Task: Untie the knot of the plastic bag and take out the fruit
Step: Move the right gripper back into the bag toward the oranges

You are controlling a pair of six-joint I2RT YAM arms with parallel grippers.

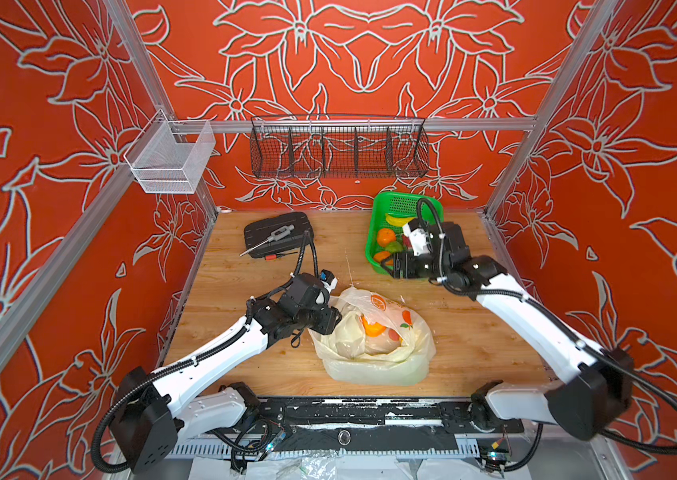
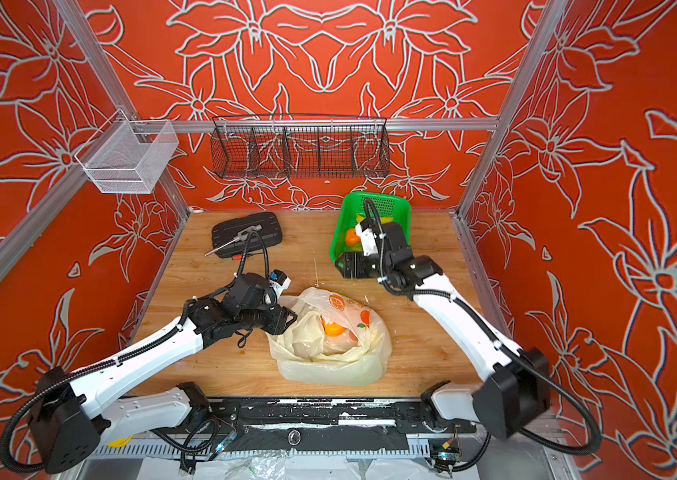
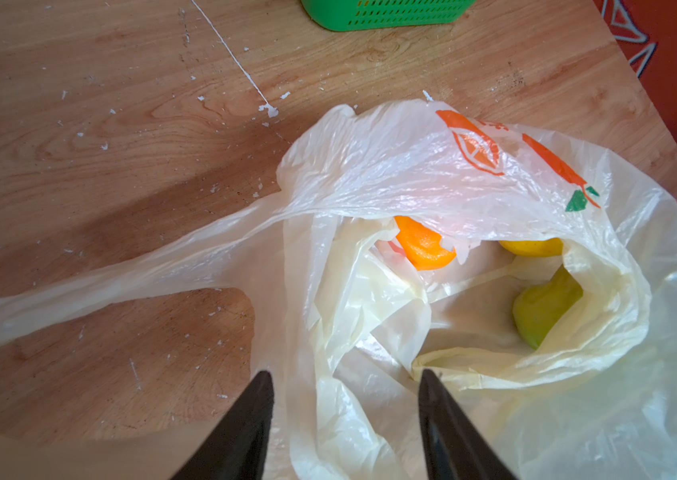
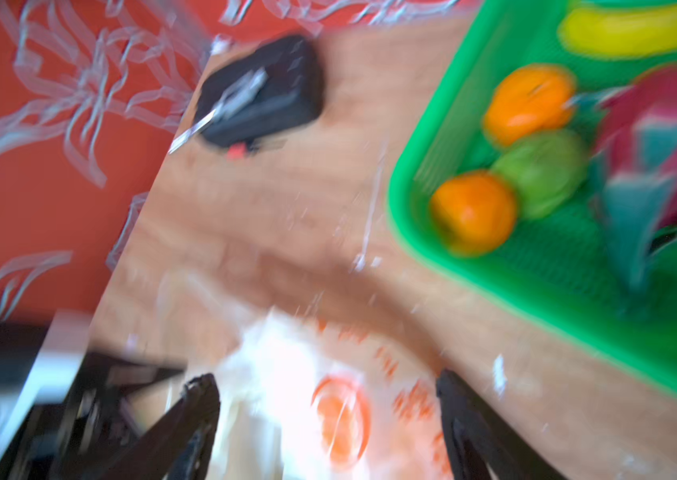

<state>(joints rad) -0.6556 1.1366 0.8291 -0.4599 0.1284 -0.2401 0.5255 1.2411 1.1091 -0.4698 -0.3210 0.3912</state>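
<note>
Thin translucent pale-yellow plastic bag (image 1: 374,361) is the hazard. Its film folds over the round orange toy fruit (image 3: 424,245), so a reach could pinch plastic along with it and drag the bag across the wooden table (image 1: 245,361). Left gripper (image 3: 345,374) hovers half-spread at the bag's rim, clamping nothing. Right gripper (image 4: 325,378) stands wide and empty near the green perforated basket (image 1: 374,232). Bag lies centre-front, mouth gaping, no knot visible, handle loop (image 3: 120,266) slack. Green fruit (image 3: 544,307) and yellow fruit (image 3: 532,246) lie inside.
</note>
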